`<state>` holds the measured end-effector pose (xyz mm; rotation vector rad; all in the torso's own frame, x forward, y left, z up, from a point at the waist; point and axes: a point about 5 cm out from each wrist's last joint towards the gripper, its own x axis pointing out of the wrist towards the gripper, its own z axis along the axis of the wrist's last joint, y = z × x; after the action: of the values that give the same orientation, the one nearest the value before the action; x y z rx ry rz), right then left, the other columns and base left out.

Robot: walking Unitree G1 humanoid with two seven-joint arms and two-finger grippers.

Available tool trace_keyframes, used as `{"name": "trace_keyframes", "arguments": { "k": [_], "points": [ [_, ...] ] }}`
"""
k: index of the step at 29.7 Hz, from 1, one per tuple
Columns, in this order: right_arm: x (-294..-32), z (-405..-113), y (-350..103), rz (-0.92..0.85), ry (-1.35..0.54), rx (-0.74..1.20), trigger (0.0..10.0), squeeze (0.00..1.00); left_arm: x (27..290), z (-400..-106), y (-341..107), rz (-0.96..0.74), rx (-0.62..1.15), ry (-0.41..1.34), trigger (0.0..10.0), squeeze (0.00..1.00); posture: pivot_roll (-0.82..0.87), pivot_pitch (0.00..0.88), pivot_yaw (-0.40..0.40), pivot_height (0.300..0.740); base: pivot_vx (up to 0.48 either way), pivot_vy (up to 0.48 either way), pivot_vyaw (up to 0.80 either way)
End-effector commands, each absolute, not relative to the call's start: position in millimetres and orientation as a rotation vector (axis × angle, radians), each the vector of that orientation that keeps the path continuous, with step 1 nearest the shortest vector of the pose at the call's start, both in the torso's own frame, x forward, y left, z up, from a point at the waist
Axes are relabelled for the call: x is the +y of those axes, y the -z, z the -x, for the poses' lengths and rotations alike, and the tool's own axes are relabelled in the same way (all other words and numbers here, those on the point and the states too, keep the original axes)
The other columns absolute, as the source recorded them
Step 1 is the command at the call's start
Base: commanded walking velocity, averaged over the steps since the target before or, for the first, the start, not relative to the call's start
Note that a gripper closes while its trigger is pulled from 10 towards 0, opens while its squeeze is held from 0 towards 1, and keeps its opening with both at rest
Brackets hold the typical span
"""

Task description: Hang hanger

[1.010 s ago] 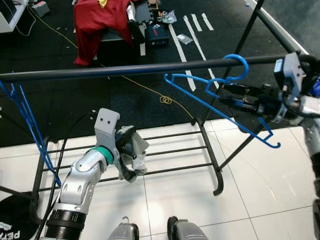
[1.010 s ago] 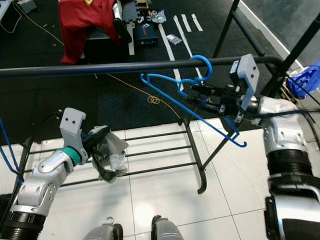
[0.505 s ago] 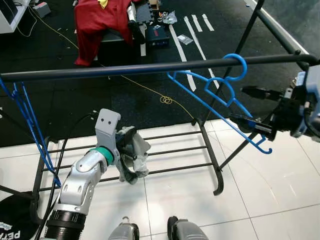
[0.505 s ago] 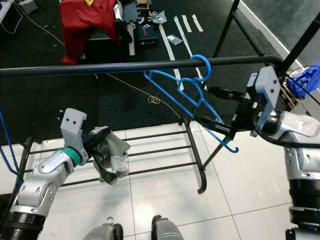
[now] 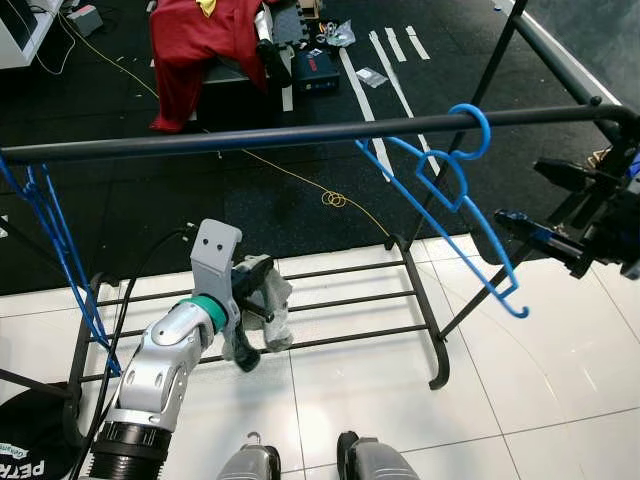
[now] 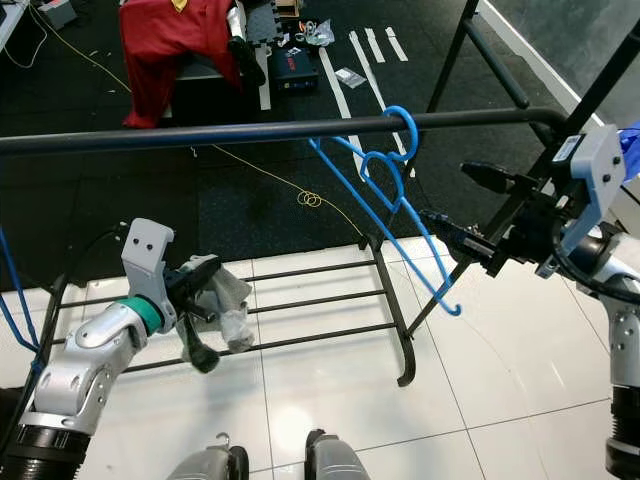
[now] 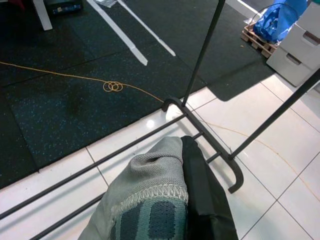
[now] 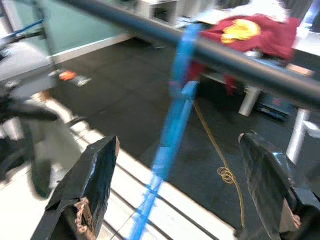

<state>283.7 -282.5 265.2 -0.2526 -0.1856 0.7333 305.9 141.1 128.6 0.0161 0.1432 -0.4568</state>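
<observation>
Blue hanger (image 5: 455,180): thin plastic, one bright colour, open hook at top, small upturned hook at the low end of its shoulder bar. Hook sits over the black rail (image 5: 250,137) at about 1 o'clock in my head view; body hangs tilted, slanting down toward 4 o'clock.

My right jaws (image 6: 478,210) stand wide apart with nothing between them, just beside the hanger at 3 o'clock, not touching it.

My left jaws (image 5: 255,320) at 7 o'clock are closed on a grey knit cloth (image 5: 265,312), above the rack's lower bars (image 5: 340,300).

More blue hangers (image 5: 50,235) hang at 9 o'clock.

Writing: partial white letters on a black object (image 5: 20,468) at 8 o'clock, unreadable.
</observation>
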Motion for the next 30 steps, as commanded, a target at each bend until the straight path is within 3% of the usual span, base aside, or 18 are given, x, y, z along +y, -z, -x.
{"name": "trace_keyframes", "arguments": {
  "k": [1, 9, 14, 30],
  "points": [
    [-286, -291, -260, 0.218, -0.707, -0.164, 10.0, 0.0, 140, -306, -123, -0.017, 0.173, 0.466, 10.0, 0.0, -0.09, 0.157, 0.067, 0.74, 0.0, 0.0, 0.0],
    [-284, -310, -255, 0.188, -0.688, -0.131, 10.0, 0.0, 140, -306, -123, -0.017, 0.17, 0.461, 10.0, 0.0, -0.08, 0.156, 0.059, 0.74, 0.0, 0.0, 0.0],
    [-268, -330, -257, 0.159, -0.728, -0.117, 10.0, 0.0, 140, -304, -123, -0.022, 0.167, 0.452, 10.0, 0.0, -0.08, 0.148, 0.043, 0.74, 0.0, 0.0, 0.0],
    [-247, -350, -258, 0.218, -0.757, -0.053, 10.0, 0.0, 138, -305, -123, -0.022, 0.159, 0.454, 10.0, 0.0, -0.07, 0.129, 0.037, 0.74, 0.0, 0.0, 0.0]
  ]
}}
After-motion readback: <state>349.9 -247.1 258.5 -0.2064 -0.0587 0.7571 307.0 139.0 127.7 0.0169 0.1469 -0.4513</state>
